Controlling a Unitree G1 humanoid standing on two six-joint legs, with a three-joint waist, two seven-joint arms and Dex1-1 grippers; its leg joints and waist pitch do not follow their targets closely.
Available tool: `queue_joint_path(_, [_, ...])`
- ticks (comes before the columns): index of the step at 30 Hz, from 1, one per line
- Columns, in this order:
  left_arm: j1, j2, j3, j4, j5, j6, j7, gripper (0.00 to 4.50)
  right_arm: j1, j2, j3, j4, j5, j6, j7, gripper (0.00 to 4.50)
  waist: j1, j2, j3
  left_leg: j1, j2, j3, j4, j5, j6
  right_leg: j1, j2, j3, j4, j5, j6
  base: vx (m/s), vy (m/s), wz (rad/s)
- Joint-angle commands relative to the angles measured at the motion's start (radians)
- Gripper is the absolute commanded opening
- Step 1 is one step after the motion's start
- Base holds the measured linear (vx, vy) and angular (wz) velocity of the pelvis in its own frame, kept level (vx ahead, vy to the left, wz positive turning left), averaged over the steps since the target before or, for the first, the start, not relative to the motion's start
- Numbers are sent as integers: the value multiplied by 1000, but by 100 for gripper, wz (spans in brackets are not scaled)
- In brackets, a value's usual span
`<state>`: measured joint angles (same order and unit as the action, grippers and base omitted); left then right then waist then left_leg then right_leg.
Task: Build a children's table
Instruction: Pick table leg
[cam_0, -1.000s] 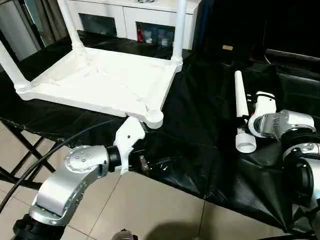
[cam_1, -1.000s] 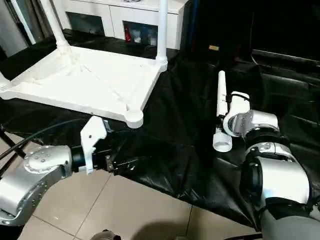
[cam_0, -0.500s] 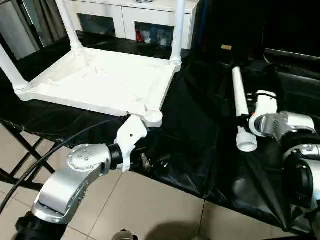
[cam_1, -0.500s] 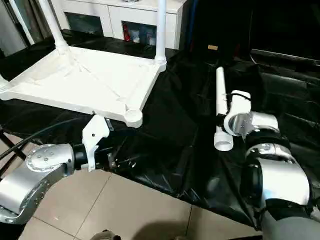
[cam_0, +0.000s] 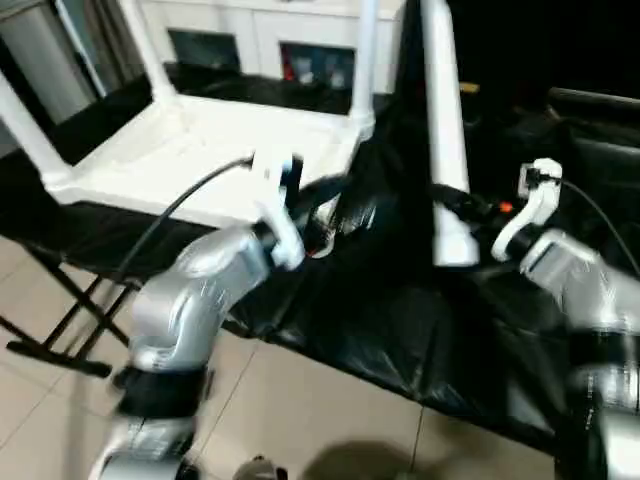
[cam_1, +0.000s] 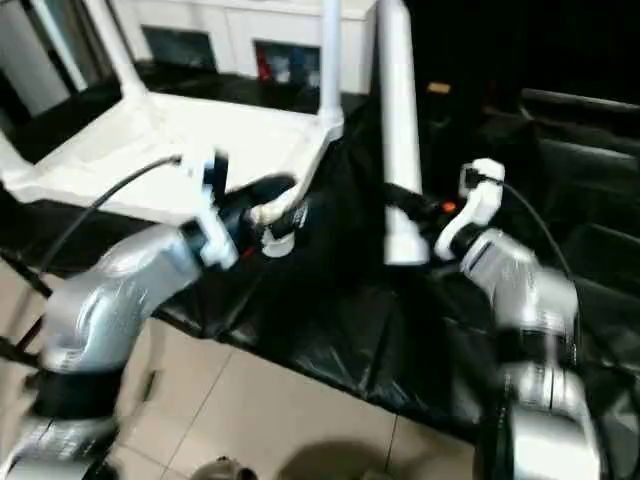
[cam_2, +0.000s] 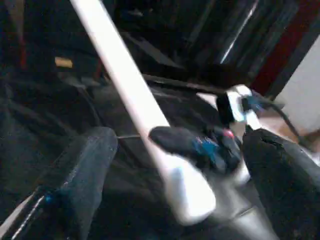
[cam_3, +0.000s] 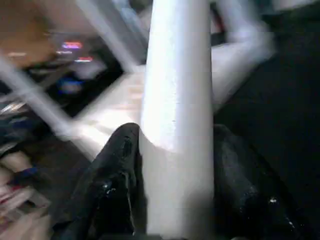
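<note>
The white table top lies underside up on the black cloth, with three white legs standing in its corner sockets. My right gripper is shut on the fourth leg, holding it at a slant above the cloth with its flared end down. In the right wrist view the leg sits between both black fingers. My left gripper hovers by the top's near right corner, open and holding nothing. The left wrist view looks past its spread fingers at the held leg.
The black-draped table carries everything; its front edge drops to a tiled floor. A white cabinet with glass doors stands behind. A black cable loops over my left arm. Black folding supports show at the left.
My right gripper has lifted the fourth leg off the cloth and tilted it up at a slant. My left arm has risen a little beside the top's near corner.
</note>
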<state>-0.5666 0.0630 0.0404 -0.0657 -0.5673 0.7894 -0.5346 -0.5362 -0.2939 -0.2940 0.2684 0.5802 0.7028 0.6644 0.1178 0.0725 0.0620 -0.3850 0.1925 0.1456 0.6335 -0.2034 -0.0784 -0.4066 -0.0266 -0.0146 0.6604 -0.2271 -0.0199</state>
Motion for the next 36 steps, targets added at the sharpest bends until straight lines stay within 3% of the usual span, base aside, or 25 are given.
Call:
queue_joint_path(1, [-22,-9,18,29,-41,56,12,450,6,2,19,-104,53,34,21,185,7,-11,-82,4,13,-2,-58,-16,46,67,-73,33,-79,70,-222,0,0,0])
queue_joint_path(3, [-33,-21,21,40,-62,63,5,450,22,14,31,-154,72,42,27,185,9,-5,-80,4,14,-2,-61,-36,30,66,-76,34,-86,15,-216,0,0,0])
queue_joint_path(5, [-52,-46,35,58,-100,84,19,450,40,30,37,-211,102,70,27,185,9,-7,-77,2,13,-1,-63,-41,22,66,-75,35,-90,3,-207,0,0,0])
queue_joint_path(6, [-64,-58,49,72,-123,100,34,450,50,39,38,-243,117,85,24,185,11,4,-78,3,13,-4,-64,-43,16,64,-76,34,-90,2,-205,0,0,0])
queue_joint_path(7, [-66,-60,52,74,-126,103,36,450,52,41,38,-248,120,87,24,185,12,1,-78,3,12,-3,-63,-43,15,66,-75,34,-91,6,-202,0,0,0])
queue_joint_path(11, [-114,-102,131,128,-193,157,85,450,93,60,48,-349,176,126,7,185,22,3,-79,0,11,-6,-64,-28,11,68,-76,34,-92,15,-196,0,0,0])
queue_joint_path(12, [-122,-107,145,137,-203,161,91,450,97,61,54,-357,179,130,5,185,28,12,-80,1,11,-7,-62,-22,10,67,-77,34,-91,11,-190,0,0,0])
queue_joint_path(13, [-122,-107,145,137,-203,161,91,450,97,61,54,-357,179,130,5,185,27,9,-79,0,10,-6,-63,-22,10,67,-78,35,-95,6,-188,0,0,0])
queue_joint_path(14, [-130,-109,155,146,-214,164,98,450,105,63,59,-372,182,136,-1,185,30,16,-79,-1,11,-7,-63,-24,5,66,-78,35,-94,-10,-179,0,0,0])
queue_joint_path(19, [-156,-115,167,189,-213,162,134,450,124,67,90,-426,170,143,-17,185,32,20,-79,-1,10,-9,-65,-28,-3,66,-78,35,-100,-37,-150,0,0,0])
queue_joint_path(20, [-165,-122,172,204,-199,153,160,450,127,67,104,-442,161,140,-28,185,32,19,-79,-2,10,-9,-66,-31,-6,66,-79,35,-100,-46,-145,0,0,0])
queue_joint_path(22, [-192,-137,205,247,-184,152,236,450,124,72,147,-466,112,118,-69,185,31,37,-79,0,9,-12,-65,-31,-18,65,-77,34,-100,-37,-133,0,0,0])
queue_joint_path(23, [-203,-144,220,264,-181,155,271,423,121,77,167,-473,84,101,-90,185,28,40,-79,0,7,-13,-65,-38,-25,66,-77,33,-102,-40,-127,0,0,0])
queue_joint_path(24, [-203,-144,220,264,-181,155,271,423,121,77,167,-473,84,101,-90,185,26,33,-79,-2,7,-12,-66,-39,-26,67,-76,33,-105,-42,-123,0,0,0])
queue_joint_path(25, [-219,-155,238,284,-177,151,326,416,114,82,204,-482,22,72,-138,185,26,30,-79,-4,5,-13,-66,-32,-29,69,-76,34,-102,-40,-119,0,0,0])
queue_joint_path(27, [-230,-171,246,297,-171,143,376,411,106,93,223,-489,-15,60,-181,185,25,34,-79,-4,3,-12,-65,-32,-33,67,-76,35,-105,-62,-109,0,0,0])
queue_joint_path(28, [-235,-179,247,303,-166,140,398,396,102,98,232,-494,-30,55,-200,185,22,43,-78,-2,4,-13,-64,-40,-36,64,-76,35,-110,-71,-107,0,0,0])
queue_joint_path(30, [-235,-190,239,300,-159,139,415,371,98,106,250,-500,-53,50,-225,185,24,40,-80,-5,4,-15,-66,-26,-34,67,-76,35,-105,-59,-104,0,0,0])
queue_joint_path(33, [-235,-234,225,291,-126,128,495,360,92,125,318,-518,-136,25,-300,185,24,47,-80,-5,5,-16,-65,-22,-37,65,-76,35,-104,-50,-96,0,0,0])
queue_joint_path(34, [-237,-248,226,291,-118,118,520,334,92,129,334,-524,-157,13,-312,185,23,52,-81,-5,5,-16,-66,-18,-42,65,-75,34,-102,-40,-92,0,0,0])
queue_joint_path(36, [-238,-257,228,291,-114,112,535,327,91,133,343,-527,-168,7,-320,185,22,51,-81,-5,5,-17,-67,-20,-45,66,-76,35,-102,-29,-90,0,0,0])
